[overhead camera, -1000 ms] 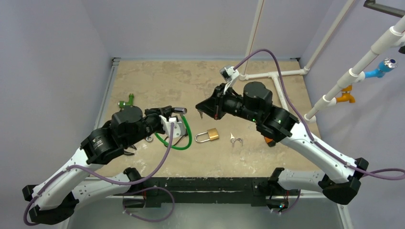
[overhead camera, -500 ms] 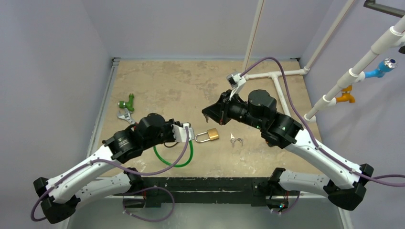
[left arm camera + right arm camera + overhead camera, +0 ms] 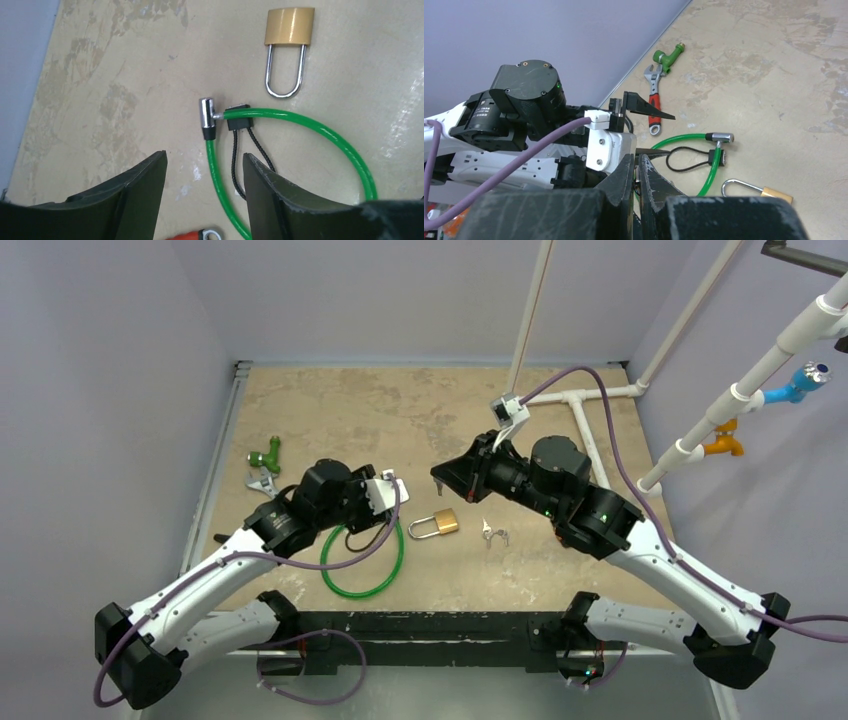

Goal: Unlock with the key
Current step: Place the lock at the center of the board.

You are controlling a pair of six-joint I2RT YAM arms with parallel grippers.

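Observation:
The brass padlock (image 3: 445, 523) lies flat mid-table, its shackle pointing left; the left wrist view shows it (image 3: 289, 30) closed. A small bunch of keys (image 3: 493, 533) lies just right of it, touched by nothing. My left gripper (image 3: 388, 496) hovers left of the padlock. Its jaws (image 3: 204, 157) stand open and empty above a green cable lock (image 3: 320, 132). My right gripper (image 3: 438, 483) hangs above and behind the padlock, shut (image 3: 635, 160), with a small key held at its tip. The padlock (image 3: 774, 192) sits at the lower right of the right wrist view.
The green cable lock (image 3: 362, 570) lies looped in front of the left gripper, its metal head (image 3: 206, 112) near the padlock's shackle. A red-handled wrench (image 3: 262, 483) and a green fitting (image 3: 265, 454) lie at the left. White pipes (image 3: 575, 400) run along the back right.
My left gripper has opened and let go of the green cable lock, which now lies nearer the front. The left arm pulled back; the right arm drifted slightly right.

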